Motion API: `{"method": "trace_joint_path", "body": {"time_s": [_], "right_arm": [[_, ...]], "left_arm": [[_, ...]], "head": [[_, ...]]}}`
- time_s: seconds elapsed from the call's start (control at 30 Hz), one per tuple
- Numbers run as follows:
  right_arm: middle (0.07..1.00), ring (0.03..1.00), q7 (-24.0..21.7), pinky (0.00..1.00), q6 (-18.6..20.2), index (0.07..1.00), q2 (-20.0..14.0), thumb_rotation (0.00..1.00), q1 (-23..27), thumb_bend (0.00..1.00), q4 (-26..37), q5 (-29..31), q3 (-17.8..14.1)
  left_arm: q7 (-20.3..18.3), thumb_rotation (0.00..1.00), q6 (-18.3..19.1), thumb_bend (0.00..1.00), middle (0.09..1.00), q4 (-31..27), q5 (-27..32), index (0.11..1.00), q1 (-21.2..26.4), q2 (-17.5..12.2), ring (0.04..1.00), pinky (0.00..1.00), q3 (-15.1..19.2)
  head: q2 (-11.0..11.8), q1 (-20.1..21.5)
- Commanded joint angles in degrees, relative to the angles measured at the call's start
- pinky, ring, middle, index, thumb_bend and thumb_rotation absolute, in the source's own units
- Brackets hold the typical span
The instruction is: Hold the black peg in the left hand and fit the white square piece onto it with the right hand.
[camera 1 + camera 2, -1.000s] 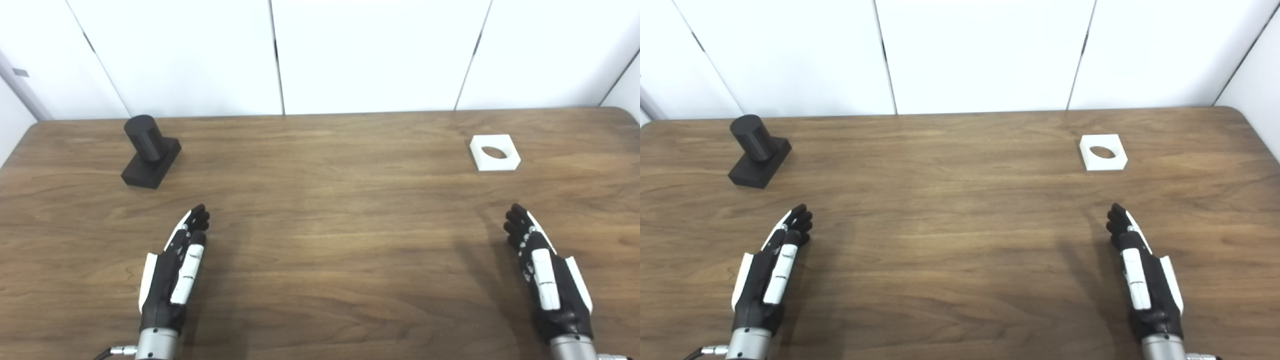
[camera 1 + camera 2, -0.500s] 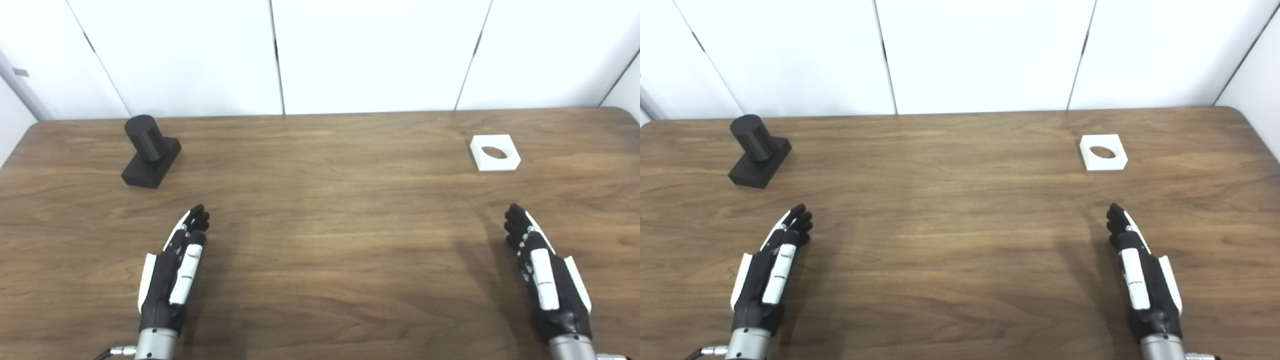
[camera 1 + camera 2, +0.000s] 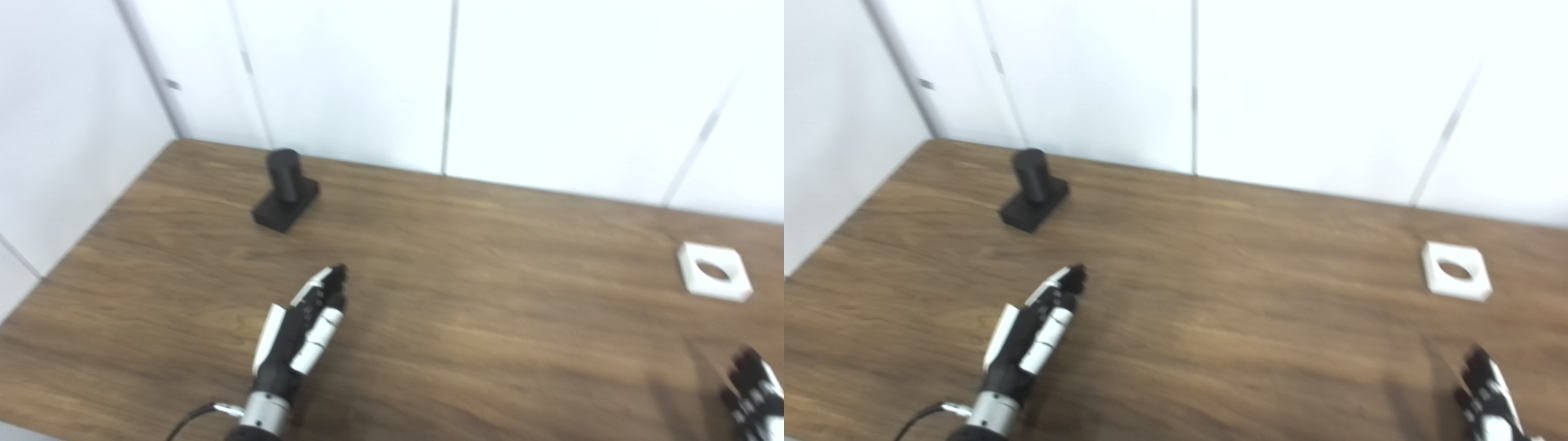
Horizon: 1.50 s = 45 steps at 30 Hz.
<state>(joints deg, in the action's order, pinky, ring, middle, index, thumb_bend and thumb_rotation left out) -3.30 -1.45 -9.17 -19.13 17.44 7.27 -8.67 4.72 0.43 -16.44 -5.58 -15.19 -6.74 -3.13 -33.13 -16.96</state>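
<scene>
Two parts matter, and neither is held yet. From the left eye view, the black cylindrical peg on its black rectangular base (image 3: 286,191) stands upright near the far left corner of the brown wooden table (image 3: 465,318). It looks rigid and moulded, probably light, with a smooth round shaft that could slip; the flat-sided base looks like the surer place to take hold, leaving the shaft free. The left hand (image 3: 303,327) hovers low over the table, well short of the peg, fingers straight and lying close together, grasping nothing. Only the fingertips of the right hand (image 3: 754,395) show at the lower right corner, extended and empty as far as can be seen.

From the right eye view, the flat white square piece with a round hole (image 3: 1456,278) lies flat near the right edge, well apart from the peg. It appears stiff and thin, so pinching two opposite outer edges seems best, keeping the hole unobstructed. The right hand (image 3: 1488,407) sits nearer than the piece, not touching it.
</scene>
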Motion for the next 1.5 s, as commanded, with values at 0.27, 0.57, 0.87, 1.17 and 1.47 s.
{"method": "trace_joint_path", "body": {"time_s": [0.27,0.57,0.87,1.17,1.47], "right_arm": [[0.896,0.908,0.2,0.90,-3.0,0.865,-0.5,1.00,1.1,0.53,-0.4,-1.3,-0.9],[0.876,0.878,0.1,0.85,-3.0,0.841,-0.2,1.00,1.1,0.56,-0.5,-0.7,-1.0],[0.863,0.861,0.5,0.82,-3.9,0.828,0.0,1.00,1.3,0.59,-1.5,-1.4,-0.9],[0.845,0.851,0.9,0.81,-3.1,0.810,0.1,1.00,1.0,0.62,-1.0,-1.9,-0.9],[0.822,0.836,1.7,0.81,-3.8,0.784,0.4,0.99,0.7,0.65,-1.0,-4.4,-0.4]], "left_arm": [[0.9,0.81,-1.5,0.52,0.929,0.7,-0.3,0.917,-0.9,3.4,0.931,0.94,-2.1],[1.1,0.78,-2.6,0.50,0.927,1.6,0.3,0.917,-0.7,3.4,0.925,0.93,-2.2],[2.1,0.71,-2.9,0.54,0.923,1.8,0.3,0.918,-0.7,4.0,0.924,0.91,-1.8],[6.1,0.34,-2.4,0.67,0.876,-3.4,-6.7,0.896,1.6,2.1,0.851,0.80,0.8],[5.0,0.47,16.6,0.84,0.942,-8.7,-21.9,0.941,10.0,-4.0,0.926,0.88,7.0]], "head": [[1.3,-2.1],[1.9,-1.9],[2.6,-1.9],[2.9,-0.9],[2.8,-0.8]]}}
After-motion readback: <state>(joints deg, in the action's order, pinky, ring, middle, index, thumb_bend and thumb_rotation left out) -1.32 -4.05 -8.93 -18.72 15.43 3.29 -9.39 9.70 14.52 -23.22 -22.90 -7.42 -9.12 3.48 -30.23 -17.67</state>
